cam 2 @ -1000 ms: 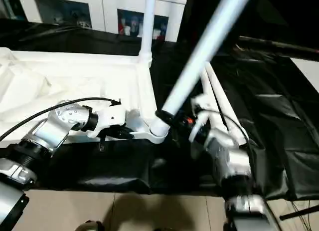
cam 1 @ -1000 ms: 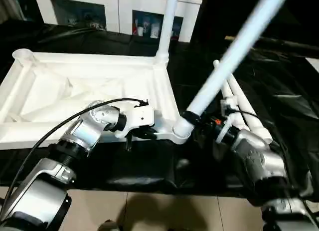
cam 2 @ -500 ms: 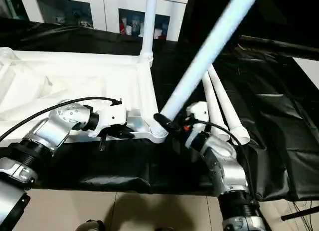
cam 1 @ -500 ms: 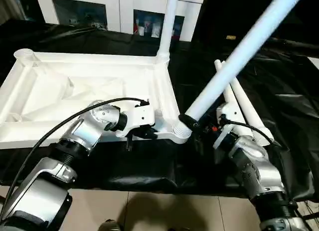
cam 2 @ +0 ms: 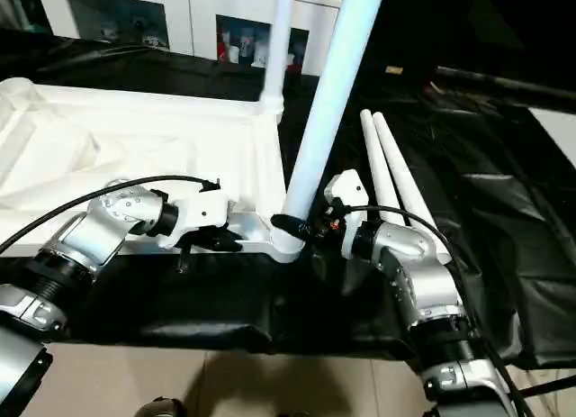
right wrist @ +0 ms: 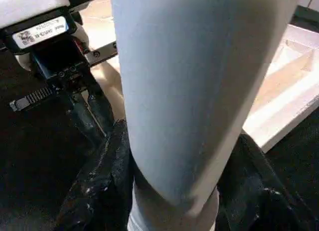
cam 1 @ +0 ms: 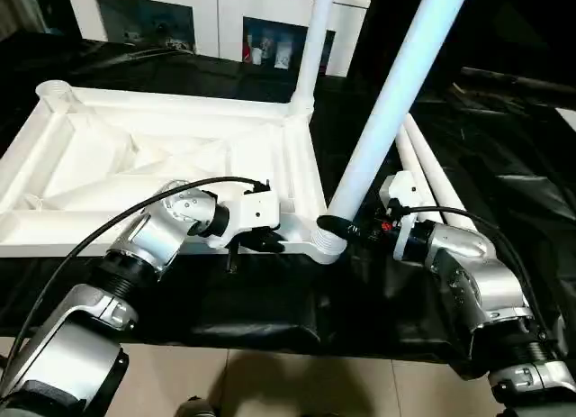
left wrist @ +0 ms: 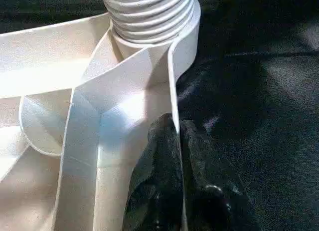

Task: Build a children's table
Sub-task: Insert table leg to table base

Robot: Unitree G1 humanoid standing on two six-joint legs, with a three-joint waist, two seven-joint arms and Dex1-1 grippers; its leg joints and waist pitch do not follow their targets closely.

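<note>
A black-draped worktop fills my view, with a white cabinet behind it. On the cloth the tabletop lies upside down, ribbed underside up, a rounded socket at each corner. One leg stands upright in the far corner socket, and two spare legs lie side by side on the cloth to the right.

My left claw is clamped on the near rim wall, one finger either side of it in the left wrist view, right beside the near corner socket. I read that as bracing the top so it can't skid or twist.

My right claw is closed around the base of a second leg, just above its threaded end, which sits in that socket. The leg leans a little; I'd judge it is being squared up and screwed home.
</note>
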